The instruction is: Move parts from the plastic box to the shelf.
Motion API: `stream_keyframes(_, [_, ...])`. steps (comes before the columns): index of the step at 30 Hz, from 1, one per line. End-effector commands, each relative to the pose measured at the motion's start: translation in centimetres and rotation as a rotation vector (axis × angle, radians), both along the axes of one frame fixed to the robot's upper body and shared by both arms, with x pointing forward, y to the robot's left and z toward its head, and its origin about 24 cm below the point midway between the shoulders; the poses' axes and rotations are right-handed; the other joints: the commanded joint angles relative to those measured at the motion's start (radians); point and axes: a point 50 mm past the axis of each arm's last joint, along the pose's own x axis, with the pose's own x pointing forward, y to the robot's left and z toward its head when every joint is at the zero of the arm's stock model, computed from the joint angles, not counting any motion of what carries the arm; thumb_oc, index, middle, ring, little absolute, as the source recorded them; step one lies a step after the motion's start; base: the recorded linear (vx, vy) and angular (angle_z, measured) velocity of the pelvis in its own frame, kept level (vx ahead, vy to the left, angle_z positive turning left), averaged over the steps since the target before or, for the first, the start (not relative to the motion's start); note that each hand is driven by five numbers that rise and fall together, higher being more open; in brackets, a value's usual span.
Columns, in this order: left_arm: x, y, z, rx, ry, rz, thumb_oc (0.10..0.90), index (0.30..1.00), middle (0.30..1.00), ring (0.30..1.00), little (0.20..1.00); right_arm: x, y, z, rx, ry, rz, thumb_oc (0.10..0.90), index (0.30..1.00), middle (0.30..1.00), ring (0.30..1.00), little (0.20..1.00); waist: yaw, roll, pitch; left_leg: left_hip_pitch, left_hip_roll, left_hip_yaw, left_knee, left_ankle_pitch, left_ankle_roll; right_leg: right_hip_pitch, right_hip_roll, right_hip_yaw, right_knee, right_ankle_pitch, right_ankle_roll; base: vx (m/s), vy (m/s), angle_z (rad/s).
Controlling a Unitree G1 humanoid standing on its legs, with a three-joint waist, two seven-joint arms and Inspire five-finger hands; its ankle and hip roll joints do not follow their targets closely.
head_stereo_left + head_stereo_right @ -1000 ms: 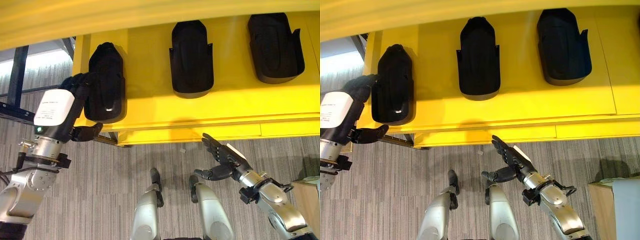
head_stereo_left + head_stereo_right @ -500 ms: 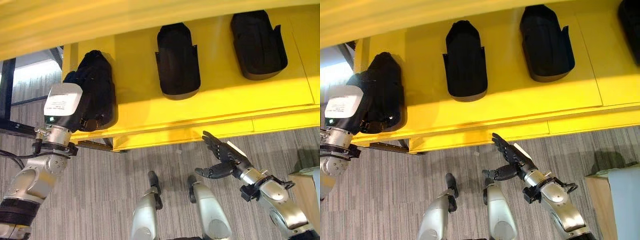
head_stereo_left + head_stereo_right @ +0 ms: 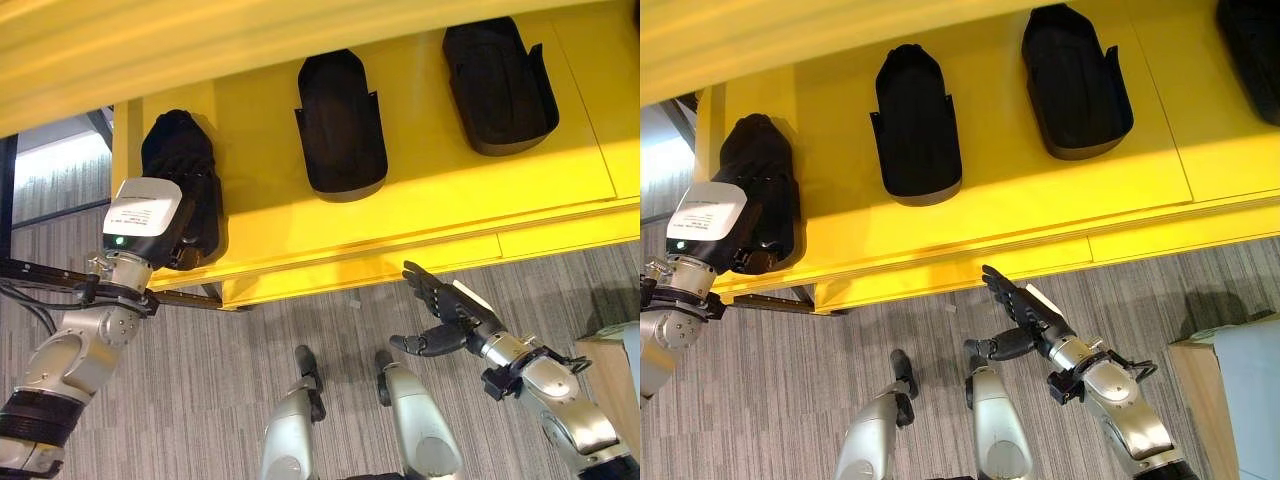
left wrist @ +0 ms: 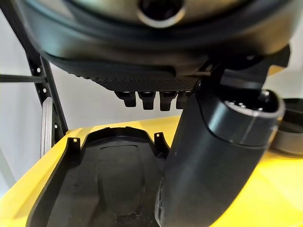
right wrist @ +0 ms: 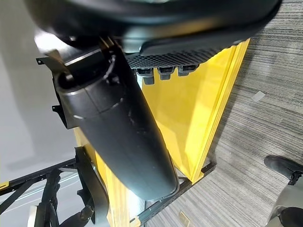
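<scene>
Black part [image 3: 178, 160] on shelf [image 3: 430, 190] — under left hand [image 3: 185, 225] fingers

Shelf [image 3: 1040, 210], yellow: one. On it I count three whole black parts: one at my left end [image 3: 758, 190], one in the middle [image 3: 915, 125], one further right [image 3: 1072, 80]. A fourth dark piece [image 3: 1252, 45] shows at the far right edge, cut off. My hands: two, left hand [image 3: 180, 225], right hand [image 3: 438, 318].

yellow shelf [image 3: 440, 190] — black parts [image 3: 342, 125] lying on it
</scene>
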Motion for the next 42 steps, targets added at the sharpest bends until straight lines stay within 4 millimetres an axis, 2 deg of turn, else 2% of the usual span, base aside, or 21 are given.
stream_keyframes(1, [-0.7,2.2,3.7,-0.116,-0.233,0.104,0.9,1.0,1.0,1.0,1.0,0.7,0.7,3.4,0.077,-0.164,0.054,0.9,1.0,1.0,1.0,1.0,-0.014,-0.026,-0.057,0.012,-0.011,-0.035,0.076,-0.106,0.034,0.02,-0.081,-0.065,-0.014,0.007,0.034,0.0,0.0,0.0])
stream_keyframes(4, [-1.5,3.2,4.0,-0.241,-0.398,0.164,0.9,1.0,1.0,1.0,1.0,0.5,0.9,2.9,0.087,-0.158,0.048,0.9,1.0,1.0,1.0,1.0,-0.006,-0.029,-0.062,0.008,-0.009,-0.041,0.074,-0.101,0.037,0.021,-0.075,-0.068,-0.019,0.011,0.029,0.01,-0.032,-0.01])
stream_keyframes(7, [-2.2,4.6,4.2,-0.541,-0.614,0.236,0.9,1.0,1.0,1.0,1.0,0.2,1.7,2.2,0.114,-0.153,0.045,0.9,1.0,1.0,1.0,1.0,0.002,-0.045,-0.062,-0.001,-0.008,-0.051,0.088,-0.105,0.041,0.026,-0.073,-0.073,-0.014,0.008,0.024,0.02,-0.105,0.04])
stream_keyframes(9, [-2.4,4.1,4.5,-0.629,-0.714,0.192,0.9,1.0,1.0,1.0,1.0,0.1,2.6,1.9,0.132,-0.154,0.043,0.9,1.0,1.0,1.0,1.0,0.008,-0.055,-0.063,-0.011,-0.005,-0.057,0.093,-0.105,0.042,0.021,-0.066,-0.074,-0.012,0.01,0.025,-0.01,-0.136,0.12])
stream_keyframes(10, [-2.3,3.1,5.1,-0.657,-0.769,0.11,0.9,1.0,1.0,1.0,1.0,0.1,3.1,1.8,0.147,-0.155,0.04,0.9,1.0,1.0,1.0,1.0,0.014,-0.061,-0.06,-0.019,-0.002,-0.063,0.099,-0.105,0.042,0.018,-0.062,-0.076,-0.008,0.009,0.024,-0.02,-0.116,0.2])
stream_keyframes(12, [-2.1,2.1,5.7,-0.669,-0.748,0.016,0.9,1.0,1.0,1.0,1.0,0.0,3.4,1.7,0.156,-0.155,0.041,0.9,1.0,1.0,1.0,1.0,0.016,-0.063,-0.06,-0.023,0.002,-0.066,0.1,-0.104,0.042,0.019,-0.055,-0.077,-0.011,0.011,0.023,-0.01,-0.093,0.12])
stream_keyframes(14, [-1.9,1.1,6.1,-0.639,-0.72,-0.047,0.9,1.0,1.0,1.0,1.0,0.0,3.5,1.7,0.161,-0.156,0.042,0.9,1.0,1.0,1.0,1.0,0.017,-0.065,-0.06,-0.026,0.004,-0.066,0.101,-0.105,0.04,0.019,-0.052,-0.078,-0.013,0.012,0.023,-0.01,-0.053,0.01])
stream_keyframes(15, [-1.8,0.0,6.6,-0.579,-0.694,-0.125,0.9,1.0,1.0,1.0,1.0,0.0,3.5,1.7,0.167,-0.157,0.043,0.9,1.0,1.0,1.0,1.0,0.016,-0.07,-0.057,-0.023,0.002,-0.065,0.103,-0.111,0.039,0.024,-0.052,-0.078,-0.013,0.007,0.025,-0.01,-0.032,0.03])
stream_keyframes(18, [-1.5,-1.1,6.9,-0.536,-0.625,-0.203,0.9,1.0,1.0,1.0,1.0,0.1,3.4,1.7,0.168,-0.159,0.046,0.9,1.0,1.0,1.0,1.0,0.015,-0.067,-0.058,-0.024,0.006,-0.063,0.097,-0.106,0.038,0.024,-0.046,-0.077,-0.025,0.016,0.026,-0.01,-0.013,0.0])
stream_keyframes(22, [-1.2,-2.5,6.5,-0.331,-0.469,-0.293,0.9,1.0,1.0,1.0,1.0,0.2,3.1,1.7,0.152,-0.165,0.052,0.9,1.0,1.0,1.0,1.0,0.006,-0.06,-0.051,-0.018,0.004,-0.052,0.096,-0.113,0.037,0.027,-0.049,-0.07,-0.029,0.015,0.03,-0.02,0.035,-0.06])
stream_keyframes(25, [-1.1,-2.5,6.2,-0.273,-0.424,-0.281,0.9,1.0,1.0,1.0,1.0,0.3,2.9,1.7,0.14,-0.168,0.054,0.9,1.0,1.0,1.0,1.0,0.006,-0.051,-0.051,-0.017,0.007,-0.048,0.088,-0.108,0.036,0.024,-0.048,-0.068,-0.037,0.022,0.029,-0.01,0.052,-0.05])
stream_keyframes(29, [-1.4,-2.1,4.7,-0.16,-0.356,-0.282,0.9,1.0,1.0,1.0,1.0,0.5,2.4,1.8,0.122,-0.172,0.05,0.9,1.0,1.0,1.0,1.0,0.005,-0.038,-0.047,-0.01,0.0,-0.044,0.079,-0.107,0.036,0.024,-0.058,-0.067,-0.039,0.022,0.031,-0.02,0.064,-0.06])
stream_keyframes(42, [-3.0,-0.4,2.0,-0.138,-0.304,-0.22,0.9,1.0,1.0,1.0,1.0,0.4,1.6,2.2,0.094,-0.185,0.036,0.9,1.0,1.0,1.0,1.0,0.018,-0.019,-0.051,0.0,-0.014,-0.048,0.062,-0.102,0.036,0.018,-0.077,-0.075,-0.035,0.017,0.034,-0.02,0.033,-0.02])
